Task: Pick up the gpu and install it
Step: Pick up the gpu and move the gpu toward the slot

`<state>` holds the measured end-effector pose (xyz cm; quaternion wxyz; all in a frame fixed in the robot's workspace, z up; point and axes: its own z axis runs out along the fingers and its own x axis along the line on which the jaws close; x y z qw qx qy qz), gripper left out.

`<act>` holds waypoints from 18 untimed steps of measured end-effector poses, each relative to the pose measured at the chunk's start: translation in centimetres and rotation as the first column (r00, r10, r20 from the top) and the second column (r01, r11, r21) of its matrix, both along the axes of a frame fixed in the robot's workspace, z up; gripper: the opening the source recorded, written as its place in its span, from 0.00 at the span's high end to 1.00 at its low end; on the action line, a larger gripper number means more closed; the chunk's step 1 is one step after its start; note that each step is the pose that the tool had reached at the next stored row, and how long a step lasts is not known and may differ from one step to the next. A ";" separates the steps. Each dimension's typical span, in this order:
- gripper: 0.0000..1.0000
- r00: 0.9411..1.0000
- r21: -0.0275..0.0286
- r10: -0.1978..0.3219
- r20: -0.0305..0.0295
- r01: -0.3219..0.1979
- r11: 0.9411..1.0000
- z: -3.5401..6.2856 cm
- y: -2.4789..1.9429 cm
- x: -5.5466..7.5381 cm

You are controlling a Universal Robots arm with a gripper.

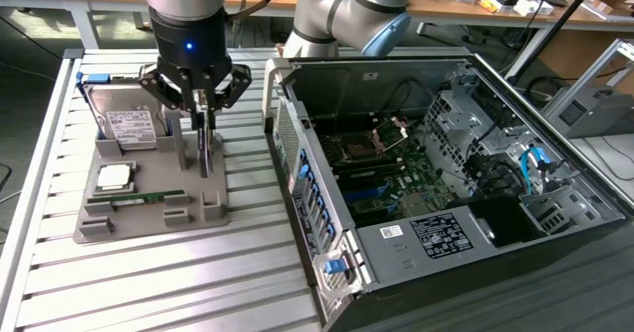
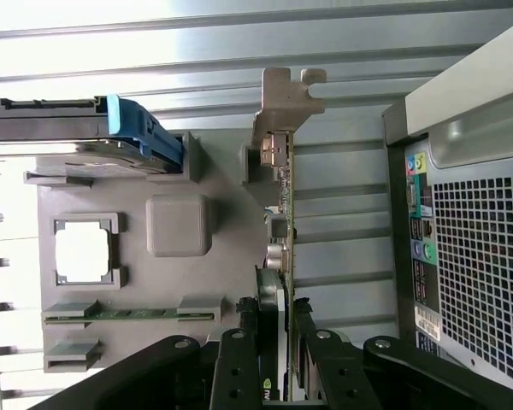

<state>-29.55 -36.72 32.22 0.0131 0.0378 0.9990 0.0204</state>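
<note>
As my gripper (image 1: 203, 119) pinches the graphics card (image 1: 205, 155), upper left, I judge it light, stiff, fragile. Its bare top edge suits gripping.

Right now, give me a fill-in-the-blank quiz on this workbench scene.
The hand is closed on the ___. The memory stick in the gray holder is coloured ___. The open computer case lies on the exterior view's ___ of the holder. Missing: gpu; green; right.
</note>
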 end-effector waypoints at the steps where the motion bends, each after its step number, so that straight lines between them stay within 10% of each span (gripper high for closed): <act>1: 0.73 1.000 0.000 0.000 0.000 0.000 1.000 0.05 0.00 0.0; 18: 0.73 1.000 0.000 0.000 0.000 0.000 1.000 0.91 0.00 0.0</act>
